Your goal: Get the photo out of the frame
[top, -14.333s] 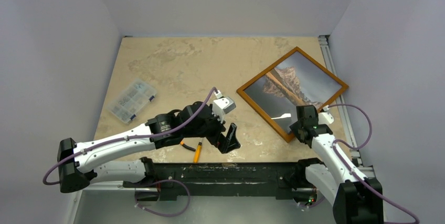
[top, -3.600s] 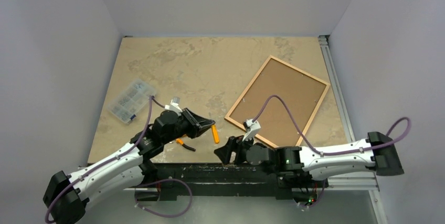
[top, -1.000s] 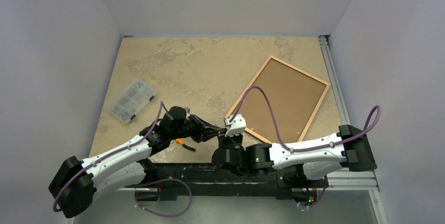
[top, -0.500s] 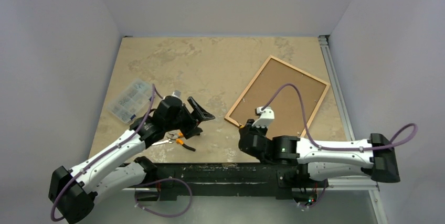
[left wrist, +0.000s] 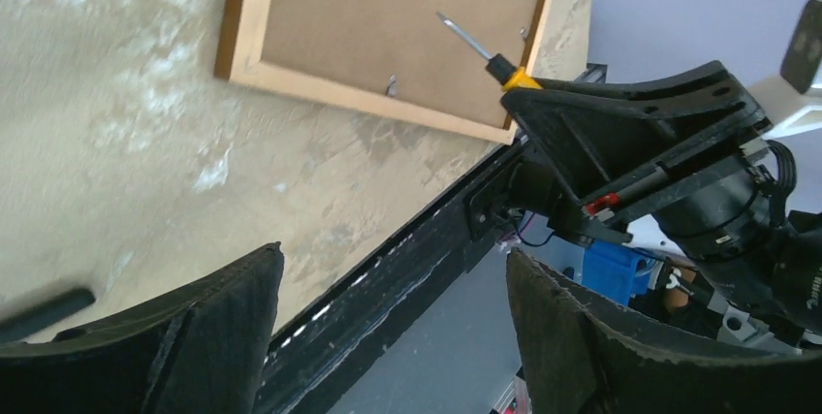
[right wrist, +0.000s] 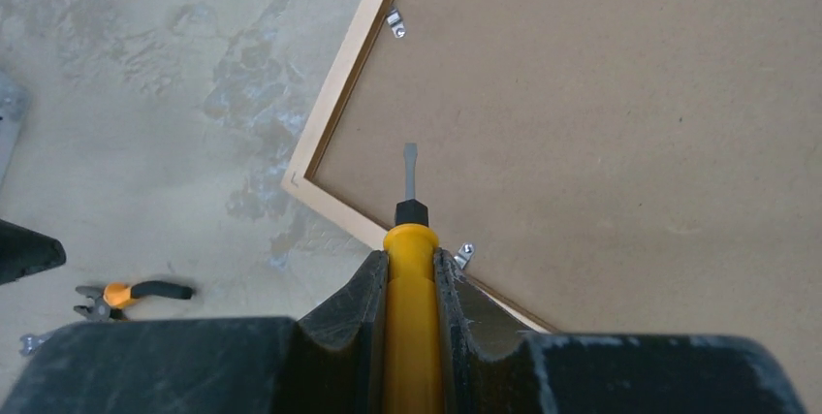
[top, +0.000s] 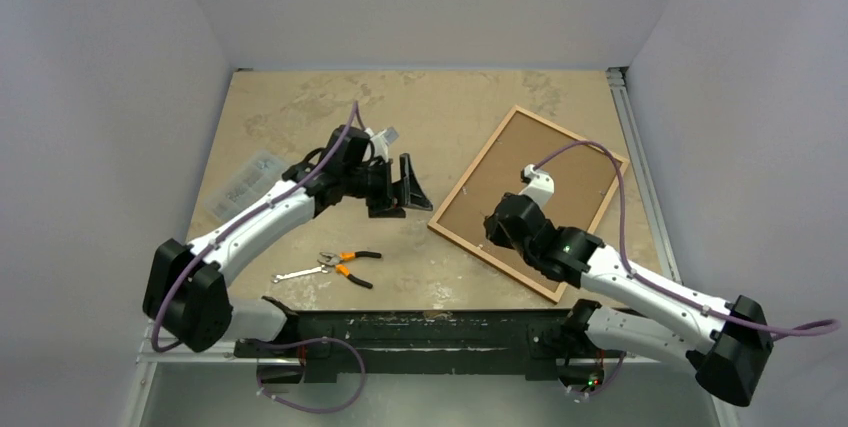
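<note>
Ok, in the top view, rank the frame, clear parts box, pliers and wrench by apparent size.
1. frame
2. parts box, partly hidden by the left arm
3. pliers
4. wrench, only slightly smaller than the pliers

The screwdriver (right wrist: 411, 239) has passed from the left claw (left wrist: 393, 269) to the right claw (right wrist: 411, 264), now over the frame (right wrist: 347, 75).

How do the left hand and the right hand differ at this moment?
The left hand is open and empty; the right hand is shut on a yellow-handled screwdriver. The left hand is over bare table beside the frame; the right hand's screwdriver reaches over the photo, brown board back up. Both have black fingers.
</note>
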Available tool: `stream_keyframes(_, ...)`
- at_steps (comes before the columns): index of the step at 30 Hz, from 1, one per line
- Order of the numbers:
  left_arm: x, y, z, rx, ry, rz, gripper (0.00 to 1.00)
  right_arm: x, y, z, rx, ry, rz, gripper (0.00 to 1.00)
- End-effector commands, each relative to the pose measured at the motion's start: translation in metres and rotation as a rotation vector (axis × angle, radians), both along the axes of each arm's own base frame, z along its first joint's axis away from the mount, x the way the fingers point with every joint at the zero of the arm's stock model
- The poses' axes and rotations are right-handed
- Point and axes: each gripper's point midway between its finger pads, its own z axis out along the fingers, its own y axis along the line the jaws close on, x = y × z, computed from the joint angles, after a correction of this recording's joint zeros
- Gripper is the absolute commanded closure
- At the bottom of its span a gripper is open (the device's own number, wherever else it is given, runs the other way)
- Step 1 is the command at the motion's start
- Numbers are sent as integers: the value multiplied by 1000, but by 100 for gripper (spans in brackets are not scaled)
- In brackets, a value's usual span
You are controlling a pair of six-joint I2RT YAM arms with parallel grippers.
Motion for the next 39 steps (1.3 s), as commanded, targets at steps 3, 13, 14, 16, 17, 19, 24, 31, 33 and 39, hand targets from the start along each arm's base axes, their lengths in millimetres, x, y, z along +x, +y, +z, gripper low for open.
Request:
stream_keyframes(3, 54, -36, 24, -10, -134, -152, 18, 36, 4, 17, -28, 34, 90, 100)
stream_keyframes(13, 95, -49, -41, 167, 37, -212, 36, 75, 29, 17, -52, 71, 140, 100)
stream_keyframes(14, 96, -50, -46, 169, 46, -227, 37, 77, 31, 16, -52, 73, 140, 100)
stream_keyframes(16, 99, -48, -63, 207, 67, -223, 45, 83, 35, 15, -47, 75, 139, 100)
stream_keyframes(17, 97, -47, -69, 223, 69, -229, 50, 84, 36, 14, -48, 79, 139, 100)
stream_keyframes(19, 93, -50, -78, 245, 72, -240, 54, 87, 39, 10, -48, 90, 142, 100)
stream_keyframes(24, 85, -53, -96, 334, 65, -252, 55, 92, 45, 5, -26, 89, 133, 100)
stream_keyframes(31, 77, -59, -110, 384, 79, -268, 60, 96, 44, -2, -37, 95, 115, 100)
stream_keyframes(33, 76, -58, -112, 402, 81, -263, 61, 96, 43, -4, -46, 101, 110, 100)
stream_keyframes(39, 72, -60, -121, 424, 102, -262, 68, 95, 42, -6, -53, 105, 113, 100)
